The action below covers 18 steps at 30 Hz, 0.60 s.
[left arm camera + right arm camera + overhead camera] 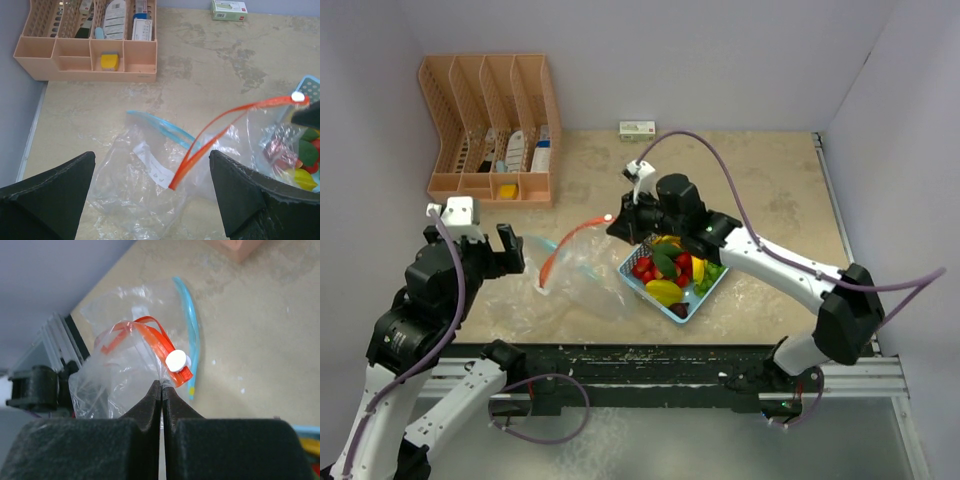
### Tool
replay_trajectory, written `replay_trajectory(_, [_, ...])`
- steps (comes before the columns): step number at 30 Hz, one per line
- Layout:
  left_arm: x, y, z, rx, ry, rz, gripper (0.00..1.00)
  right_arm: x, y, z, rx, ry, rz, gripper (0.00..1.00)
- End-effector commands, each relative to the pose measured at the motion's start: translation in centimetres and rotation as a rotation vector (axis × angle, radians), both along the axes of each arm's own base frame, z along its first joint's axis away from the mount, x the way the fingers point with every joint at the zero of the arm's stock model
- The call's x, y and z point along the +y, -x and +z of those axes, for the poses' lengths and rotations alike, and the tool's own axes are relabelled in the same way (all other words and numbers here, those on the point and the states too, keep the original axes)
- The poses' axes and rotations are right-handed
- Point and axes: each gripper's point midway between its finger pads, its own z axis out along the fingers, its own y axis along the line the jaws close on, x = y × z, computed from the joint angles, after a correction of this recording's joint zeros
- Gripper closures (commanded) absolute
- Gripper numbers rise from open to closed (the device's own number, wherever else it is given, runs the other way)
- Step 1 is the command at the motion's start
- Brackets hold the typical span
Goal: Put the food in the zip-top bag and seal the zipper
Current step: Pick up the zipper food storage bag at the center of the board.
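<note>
While right fingers [142, 412] pinch the raised bag [112, 382] rim, left fingers [52, 195] spread, hovering beside.

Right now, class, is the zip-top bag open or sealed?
Open. The bag's orange zipper strips stand apart in a loop, with the white slider at one end, where the right gripper pinches the plastic.

Bench [775, 205]: bare right of basket [636, 283] and mid-rear. Obstacles: organiser [490, 130] rear left; small box [637, 129] at rear wall; zip-top bag [585, 280] centre; right arm [780, 265] over basket.
</note>
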Motion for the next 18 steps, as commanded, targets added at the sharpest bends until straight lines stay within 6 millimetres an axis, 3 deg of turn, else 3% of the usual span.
replay_trajectory(1, [-1.4, -1.6, 1.1, -0.052, 0.044, -0.030, 0.01, -3.4, 1.9, -2.4, -0.006, 0.073, -0.024, 1.00])
replay_trajectory(6, [-4.5, -3.2, 0.1, -0.032, 0.063, -0.155, 0.01, -5.8, 4.6, -4.2, 0.009, 0.042, -0.025, 1.00])
replay_trajectory(12, [-9.3, -3.3, -1.4, 0.002, 0.121, -0.396, 0.13, -7.1, 5.9, -1.0, -0.087, -0.030, -0.013, 1.00])
replay_trajectory(18, [-12.6, -2.5, -3.5, 0.046, 0.175, -0.571, 0.20, -8.0, 7.3, 1.8, -0.161, -0.061, 0.035, 1.00])
